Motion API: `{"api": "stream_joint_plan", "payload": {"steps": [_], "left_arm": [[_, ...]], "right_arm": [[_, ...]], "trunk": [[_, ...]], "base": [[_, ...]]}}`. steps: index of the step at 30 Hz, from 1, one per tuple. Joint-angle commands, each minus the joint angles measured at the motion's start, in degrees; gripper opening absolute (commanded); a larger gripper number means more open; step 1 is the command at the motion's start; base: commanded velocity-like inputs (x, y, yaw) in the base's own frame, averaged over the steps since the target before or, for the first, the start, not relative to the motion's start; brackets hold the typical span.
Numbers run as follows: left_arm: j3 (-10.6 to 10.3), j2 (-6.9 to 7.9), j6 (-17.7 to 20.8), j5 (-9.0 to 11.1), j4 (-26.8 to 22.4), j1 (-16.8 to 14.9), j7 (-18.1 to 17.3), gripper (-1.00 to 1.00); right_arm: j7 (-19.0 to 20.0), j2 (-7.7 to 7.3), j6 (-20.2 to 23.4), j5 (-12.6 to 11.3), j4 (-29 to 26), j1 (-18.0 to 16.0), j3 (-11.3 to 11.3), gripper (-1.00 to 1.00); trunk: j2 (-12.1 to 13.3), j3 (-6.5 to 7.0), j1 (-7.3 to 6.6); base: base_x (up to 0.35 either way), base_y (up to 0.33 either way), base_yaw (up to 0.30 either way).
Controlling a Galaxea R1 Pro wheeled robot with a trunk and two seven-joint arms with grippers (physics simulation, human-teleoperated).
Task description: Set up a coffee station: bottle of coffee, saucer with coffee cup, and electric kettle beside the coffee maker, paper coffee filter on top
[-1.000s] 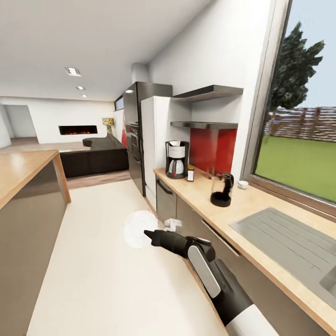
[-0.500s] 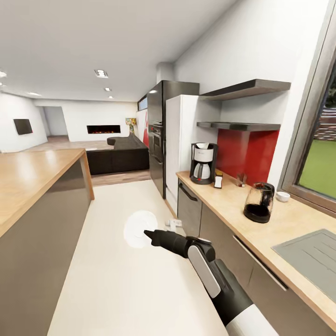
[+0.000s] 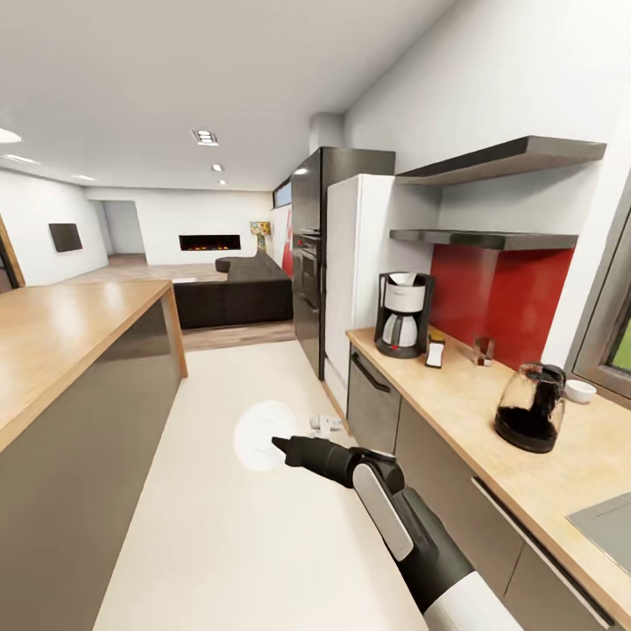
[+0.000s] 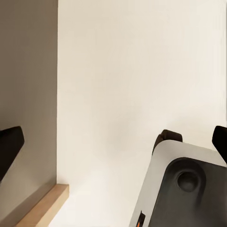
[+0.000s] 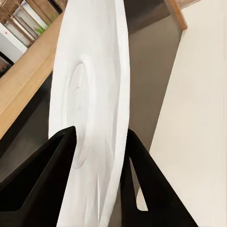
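Leftward camera swing; right end effector (image 3: 279, 442) clamping saucer (image 3: 261, 435) above floor (image 3: 202, 543).

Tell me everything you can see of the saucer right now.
The saucer is a plain white, glossy-looking round plate with a recessed centre ring. It stands on edge rather than flat, its rim pinched between the black jaws of the right gripper. In the head view it hangs in the air above the pale kitchen floor, beside the countertop, touching nothing else.

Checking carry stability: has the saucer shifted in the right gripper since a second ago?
No. The saucer sits unchanged at the right gripper; only the camera panned.
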Motion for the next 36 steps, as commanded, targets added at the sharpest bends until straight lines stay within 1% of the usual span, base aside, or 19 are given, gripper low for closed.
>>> {"api": "stream_joint_plan", "payload": {"steps": [1, 8, 36], "left_arm": [[0.3, 0.0, -0.15, 0.27, 0.07, -0.02, -0.18, 1.0], [0.35, 0.0, -0.16, 0.28, 0.07, -0.02, -0.18, 1.0], [0.39, 0.0, -0.24, 0.26, 0.16, -0.02, -0.18, 1.0]], "right_arm": [[0.12, 0.02, 0.24, -0.05, 0.03, -0.03, -0.02, -1.0], [0.13, 0.05, 0.32, -0.06, 0.1, -0.04, 0.03, -1.0], [0.1, 0.01, 0.25, -0.13, 0.1, -0.02, -0.04, -1.0]], "trunk": [[-0.03, -0.02, 0.05], [-0.03, -0.02, 0.05], [-0.03, -0.02, 0.05]], "base": [[0.333, 0.0, 0.0], [0.333, 0.031, 0.0], [0.333, 0.088, 0.0]]}}
